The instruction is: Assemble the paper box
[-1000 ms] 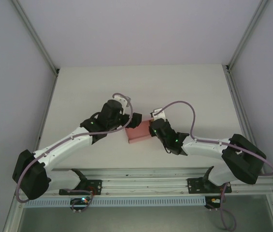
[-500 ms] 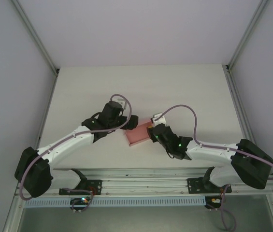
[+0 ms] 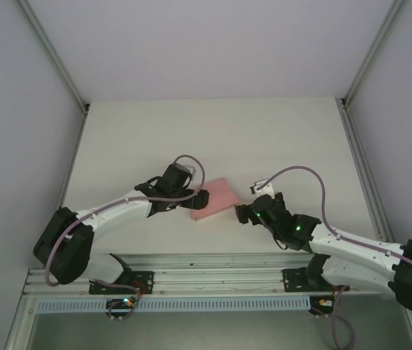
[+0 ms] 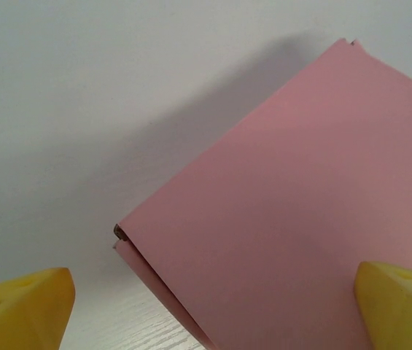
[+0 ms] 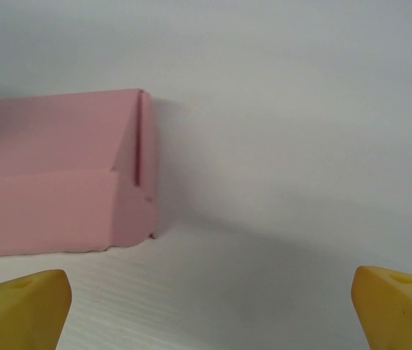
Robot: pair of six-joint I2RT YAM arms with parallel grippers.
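Note:
The paper box [image 3: 216, 197] is a low, closed pink card box lying flat on the white table, turned at an angle. In the left wrist view its lid [image 4: 300, 219] fills the right half, with one corner toward the camera. My left gripper [image 3: 201, 198] is open at the box's left edge, its yellow fingertips [image 4: 23, 306] wide apart on either side of that corner. My right gripper [image 3: 243, 214] is open just right of the box and apart from it. The right wrist view has the box's end [image 5: 60, 175] ahead on the left, beyond the yellow fingertips [image 5: 399, 302].
The white tabletop [image 3: 213, 135] stretches back to the rear wall. Grey side walls and metal frame posts [image 3: 52, 55] enclose it. The aluminium rail [image 3: 213, 273] with both arm bases runs along the near edge.
My right gripper has drawn back to the right, off the box. The left arm has lowered and stretched toward the box's left edge. The box now lies closed and turned.

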